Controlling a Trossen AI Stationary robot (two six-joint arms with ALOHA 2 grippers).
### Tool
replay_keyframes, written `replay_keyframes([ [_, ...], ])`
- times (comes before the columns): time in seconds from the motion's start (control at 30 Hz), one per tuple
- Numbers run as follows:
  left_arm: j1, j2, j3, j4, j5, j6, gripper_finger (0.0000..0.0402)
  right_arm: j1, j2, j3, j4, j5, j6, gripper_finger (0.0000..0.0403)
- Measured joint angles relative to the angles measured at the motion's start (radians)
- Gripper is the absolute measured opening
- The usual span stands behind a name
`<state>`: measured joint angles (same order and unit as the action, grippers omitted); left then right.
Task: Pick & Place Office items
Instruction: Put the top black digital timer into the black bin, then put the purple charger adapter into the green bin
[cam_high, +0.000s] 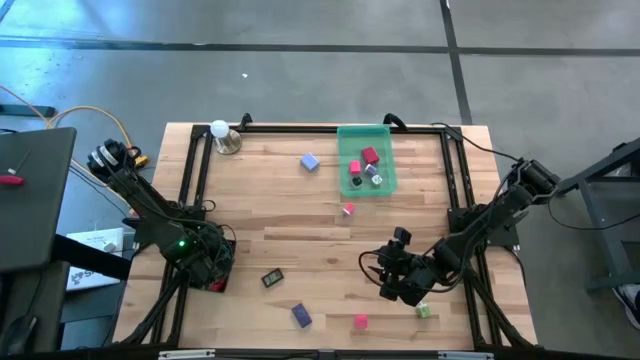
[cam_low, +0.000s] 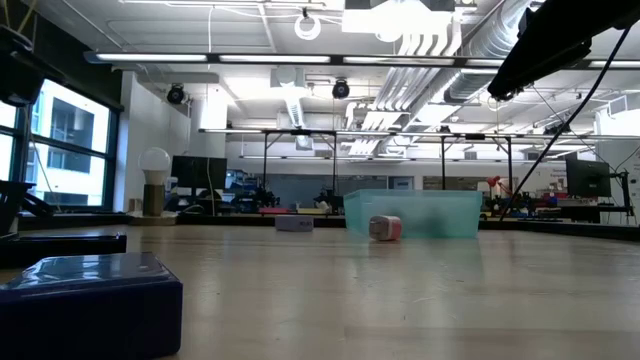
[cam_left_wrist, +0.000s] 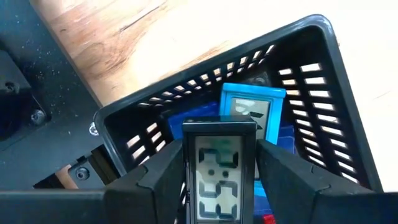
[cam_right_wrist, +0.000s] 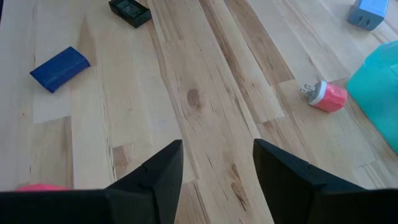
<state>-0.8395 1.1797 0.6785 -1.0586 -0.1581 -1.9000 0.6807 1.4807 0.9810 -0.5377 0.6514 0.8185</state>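
Left wrist view alone shows what the high view hides under the left arm: a black slatted basket (cam_left_wrist: 311, 81) with a blue-framed digital clock (cam_left_wrist: 252, 112) lying inside it, and a black digital clock (cam_left_wrist: 219, 168) between the left hand's (cam_left_wrist: 219, 186) two fingers (cam_left_wrist: 161, 180). That black clock stands with its long axis running away from the camera, its display facing the lens, over the basket's opening. The fingers sit part open, one against each long side of the clock; whether they press it firmly I cannot tell.

In the high view the left hand (cam_high: 212, 268) is at the worktop's (cam_high: 260, 220) left front edge. Another black clock (cam_high: 272, 278) lies near the front, a blue block (cam_high: 301, 316) and a pink piece (cam_high: 360, 321) closer to the front edge, a small green piece (cam_high: 424, 312) beside the right arm, a lilac block (cam_high: 310, 161) and a pink-capped piece (cam_high: 348, 209) near the translucent teal tray (cam_high: 385, 135), which holds red, pink and other small pieces. A white ball on a metal base (cam_high: 222, 133) stands at the back left corner.

The right wrist view shows the right hand (cam_right_wrist: 217, 180) hovering over bare wood, fingers (cam_right_wrist: 152, 174) part open with nothing between them; the blue block (cam_right_wrist: 60, 68) lies on its long flat side, and the pink-capped piece (cam_right_wrist: 324, 96) lies on its side, prongs away from the tray (cam_right_wrist: 379, 93).

The low view shows the tray (cam_low: 412, 214) side-on, with the pink-capped piece (cam_low: 385, 228) in front of it.
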Motion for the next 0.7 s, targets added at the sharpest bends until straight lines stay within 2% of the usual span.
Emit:
replay_keyframes([
  [0.13,0.000,0.000,0.000,0.005,0.016,0.056,0.0192,0.000,0.000,0.000,0.000,0.001,0.000,0.0183],
  [0.7,0.002,0.000,0.000,0.005,0.027,0.071,0.0195,0.000,0.000,0.000,0.000,0.001,0.000,0.0183],
])
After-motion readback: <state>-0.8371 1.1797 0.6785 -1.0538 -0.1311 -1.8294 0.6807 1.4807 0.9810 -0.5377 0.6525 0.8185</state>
